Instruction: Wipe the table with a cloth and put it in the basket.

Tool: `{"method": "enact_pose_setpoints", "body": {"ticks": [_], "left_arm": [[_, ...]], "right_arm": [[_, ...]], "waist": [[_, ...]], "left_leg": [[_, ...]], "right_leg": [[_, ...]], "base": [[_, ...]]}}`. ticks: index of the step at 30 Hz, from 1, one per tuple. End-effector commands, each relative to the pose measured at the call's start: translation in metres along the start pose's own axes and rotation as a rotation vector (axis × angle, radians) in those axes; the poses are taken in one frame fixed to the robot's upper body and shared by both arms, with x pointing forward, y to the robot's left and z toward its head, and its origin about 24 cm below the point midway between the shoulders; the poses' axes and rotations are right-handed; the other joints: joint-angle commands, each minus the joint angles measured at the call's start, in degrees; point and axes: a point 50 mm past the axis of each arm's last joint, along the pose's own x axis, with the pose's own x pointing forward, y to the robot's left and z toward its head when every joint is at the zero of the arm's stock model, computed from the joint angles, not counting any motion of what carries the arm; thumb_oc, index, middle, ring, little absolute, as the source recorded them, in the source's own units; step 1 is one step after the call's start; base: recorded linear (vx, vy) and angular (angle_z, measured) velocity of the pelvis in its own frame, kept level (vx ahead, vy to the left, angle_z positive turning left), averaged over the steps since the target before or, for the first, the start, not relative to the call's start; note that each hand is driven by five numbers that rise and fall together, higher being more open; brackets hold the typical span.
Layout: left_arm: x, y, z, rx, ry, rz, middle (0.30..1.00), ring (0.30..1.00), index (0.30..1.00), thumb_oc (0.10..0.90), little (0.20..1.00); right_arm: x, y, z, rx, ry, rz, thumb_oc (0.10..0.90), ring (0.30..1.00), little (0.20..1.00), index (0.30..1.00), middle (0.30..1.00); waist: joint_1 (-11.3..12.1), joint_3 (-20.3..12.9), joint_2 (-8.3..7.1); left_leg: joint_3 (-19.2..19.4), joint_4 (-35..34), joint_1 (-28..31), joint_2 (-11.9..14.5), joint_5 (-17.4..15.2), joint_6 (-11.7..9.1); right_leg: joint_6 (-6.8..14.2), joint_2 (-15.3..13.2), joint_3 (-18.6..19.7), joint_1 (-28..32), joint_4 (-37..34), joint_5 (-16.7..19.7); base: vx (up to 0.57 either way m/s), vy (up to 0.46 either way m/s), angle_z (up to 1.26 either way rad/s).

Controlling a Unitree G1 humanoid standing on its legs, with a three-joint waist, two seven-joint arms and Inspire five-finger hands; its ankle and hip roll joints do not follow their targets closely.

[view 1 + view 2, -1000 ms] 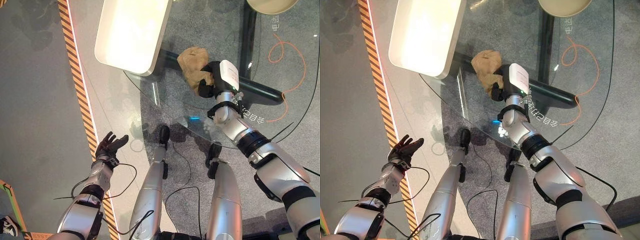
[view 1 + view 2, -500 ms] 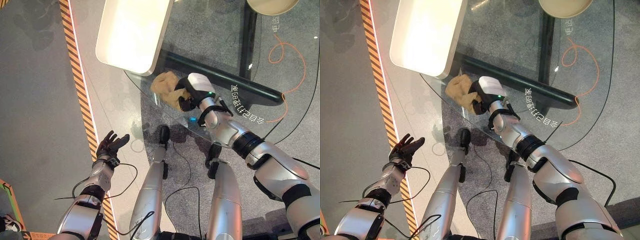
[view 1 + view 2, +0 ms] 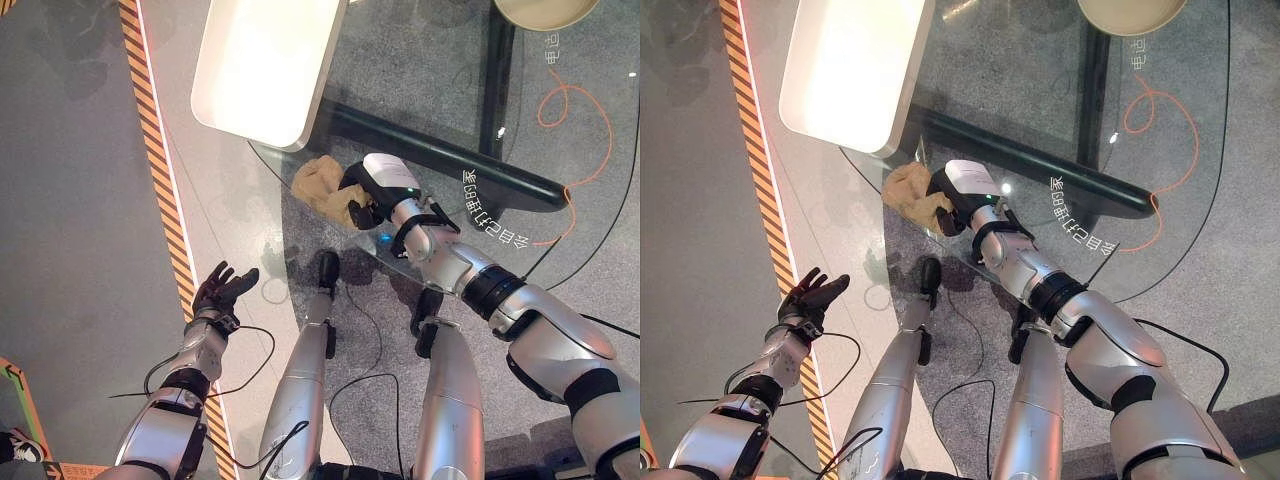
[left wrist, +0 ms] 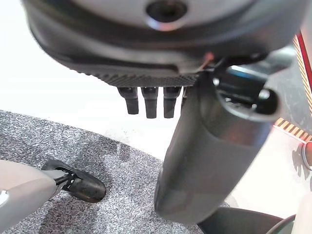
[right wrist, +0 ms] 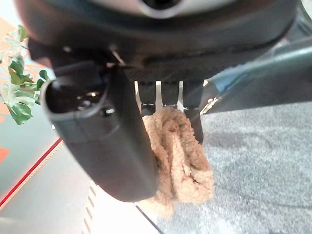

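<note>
A crumpled tan cloth [image 3: 320,184] lies on the round glass table [image 3: 430,90], close to its near left rim. My right hand [image 3: 360,192] grips the cloth's right side. Its fingers [image 5: 192,105] curl over the bunched cloth [image 5: 181,158], and the thumb [image 5: 114,146] stands beside it. My left hand [image 3: 222,290] hangs over the floor left of the table, fingers spread and holding nothing. A round beige container [image 3: 545,10], perhaps the basket, shows at the far right edge of the table.
A white rounded rectangular tray [image 3: 265,65] sits at the table's far left. Black base bars [image 3: 450,160] run under the glass. An orange line [image 3: 572,100] loops across the glass. Orange-black striped tape [image 3: 150,150] crosses the floor at the left.
My right hand has dragged the cloth across the glass from the table's middle leftward to the near left rim. The left hand has stayed still.
</note>
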Motion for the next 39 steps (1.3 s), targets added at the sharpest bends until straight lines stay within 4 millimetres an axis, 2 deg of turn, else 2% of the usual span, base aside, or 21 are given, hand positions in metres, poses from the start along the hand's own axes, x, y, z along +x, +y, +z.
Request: {"method": "enact_pose_setpoints", "body": {"ticks": [1,6,7,9,20,24,25,26,28,30,33,35,39], "left_arm": [[0.004,0.008,0.02,0.067,-0.058,0.02,0.9,0.9,0.9,0.8,0.9],[0.002,0.015,0.016,0.05,-0.063,0.04,0.9,0.9,0.9,0.8,0.9],[0.002,0.016,0.016,0.049,-0.063,0.041,0.9,0.9,0.9,0.8,0.9],[0.0,0.021,0.016,0.046,-0.069,0.051,0.9,0.9,0.9,0.8,0.9],[-0.001,0.03,0.025,0.029,-0.094,0.081,0.9,0.9,0.9,0.8,0.9],[-0.002,0.035,0.028,0.022,-0.103,0.091,0.9,0.9,0.9,0.8,0.9],[-0.002,0.036,0.029,0.022,-0.103,0.092,0.9,0.9,0.9,0.8,0.9],[-0.002,0.038,0.03,0.02,-0.104,0.094,0.9,0.9,0.9,0.8,0.9],[-0.002,0.039,0.032,0.019,-0.105,0.095,0.9,0.9,0.9,0.8,0.9],[-0.002,0.041,0.035,0.022,-0.106,0.098,0.9,0.9,0.9,0.8,0.9],[-0.002,0.044,0.039,0.025,-0.109,0.104,0.9,0.9,0.9,0.8,0.9],[-0.002,0.049,0.046,0.029,-0.117,0.12,0.9,0.9,0.9,0.8,0.9],[-0.002,0.055,0.056,0.032,-0.124,0.137,0.9,0.9,0.9,0.8,0.9]], "right_arm": [[0.017,-0.045,0.044,0.037,-0.149,-0.284,0.1,0.3,0.2,0.3,0.3],[0.013,-0.079,0.001,0.072,0.061,-0.598,0.1,0.3,0.2,0.3,0.3],[0.012,-0.08,-0.001,0.075,0.071,-0.611,0.1,0.3,0.2,0.3,0.3],[0.005,-0.093,-0.027,0.108,0.185,-0.726,0.1,0.3,0.2,0.3,0.3],[-0.031,-0.118,-0.102,0.13,0.447,-0.909,0.1,0.3,0.2,0.3,0.3],[-0.059,-0.123,-0.142,0.149,0.594,-0.989,0.1,0.3,0.2,0.3,0.3],[-0.061,-0.123,-0.145,0.15,0.606,-0.995,0.1,0.3,0.2,0.3,0.3],[-0.075,-0.126,-0.163,0.158,0.674,-1.031,0.1,0.3,0.2,0.3,0.3],[-0.084,-0.128,-0.172,0.157,0.725,-1.058,0.1,0.3,0.2,0.3,0.3],[-0.105,-0.132,-0.193,0.165,0.822,-1.103,0.1,0.3,0.2,0.3,0.3],[-0.122,-0.134,-0.206,0.208,0.912,-1.16,0.1,0.3,0.2,0.3,0.3],[-0.145,-0.136,-0.223,0.285,1.007,-1.225,0.1,0.3,0.2,0.3,0.3],[-0.167,-0.136,-0.236,0.37,1.086,-1.295,0.1,0.3,0.2,0.3,0.3]], "waist": [[0.23,-1.2,0.47],[-0.08,-1.2,0.51],[-0.07,-1.2,0.48],[-0.28,-1.2,0.14],[-1.59,-1.2,-1.01],[-2.07,-1.2,-1.12],[-2.1,-1.2,-1.13],[-2.21,-1.2,-1.08],[-2.27,-1.2,-1.11],[-2.39,-1.2,-1.29],[-2.5,-1.2,-1.54],[-2.75,-1.2,-2.17],[-3.02,-1.2,-2.8]], "left_leg": [[2.88,8.79,-0.28,-3.79,-9.53,3.05],[3.04,9.08,-0.68,-3.36,-9.6,3.37],[3.05,9.1,-0.7,-3.33,-9.61,3.37],[3.02,9.62,-1.22,-3.01,-9.99,3.6],[3.21,10.62,-2.87,-2.38,-11.02,4.27],[3.27,10.97,-3.13,-2.22,-11.44,4.43],[3.28,11.03,-3.14,-2.2,-11.48,4.44],[3.24,11.37,-3.44,-2.14,-11.67,4.54],[3.21,11.54,-3.6,-2.03,-11.82,4.58],[3.06,12.04,-3.83,-1.9,-12.07,4.7],[2.94,12.34,-4.02,-1.71,-12.31,4.7],[2.73,12.52,-4.19,-1.48,-12.58,4.66],[2.47,12.88,-4.48,-1.25,-12.87,4.54]], "right_leg": [[1.87,0.86,-1.4,4.64,-15.79,8.34],[1.93,1.08,-1.26,4.24,-15.34,8.46],[1.95,1.1,-1.27,4.21,-15.31,8.46],[2.01,1.38,-1.23,3.7,-14.95,8.4],[2.13,2.03,-0.89,1.86,-14.44,8.5],[2.17,2.12,-0.68,1.54,-14.46,8.5],[2.18,2.13,-0.66,1.52,-14.44,8.51],[2.22,2.15,-0.52,1.17,-14.29,8.55],[2.25,2.17,-0.45,1.01,-14.23,8.56],[2.3,2.18,-0.39,0.88,-14.09,8.67],[2.41,2.27,-0.31,0.76,-14.01,8.73],[2.55,2.46,-0.29,0.71,-14.04,8.85],[2.83,2.76,-0.03,0.37,-13.74,8.95]], "base": [[0.0,0.0,0.0],[0.0,0.0,0.0],[0.0,0.0,0.0],[0.0,0.0,0.0],[0.0,0.0,0.0],[0.0,0.0,0.0],[0.0,0.0,0.0],[0.0,0.0,0.0],[0.0,0.0,0.0],[0.0,0.0,0.0],[0.0,-0.025,0.01],[0.01,-0.05,0.04],[0.01,-0.024,0.05]]}}
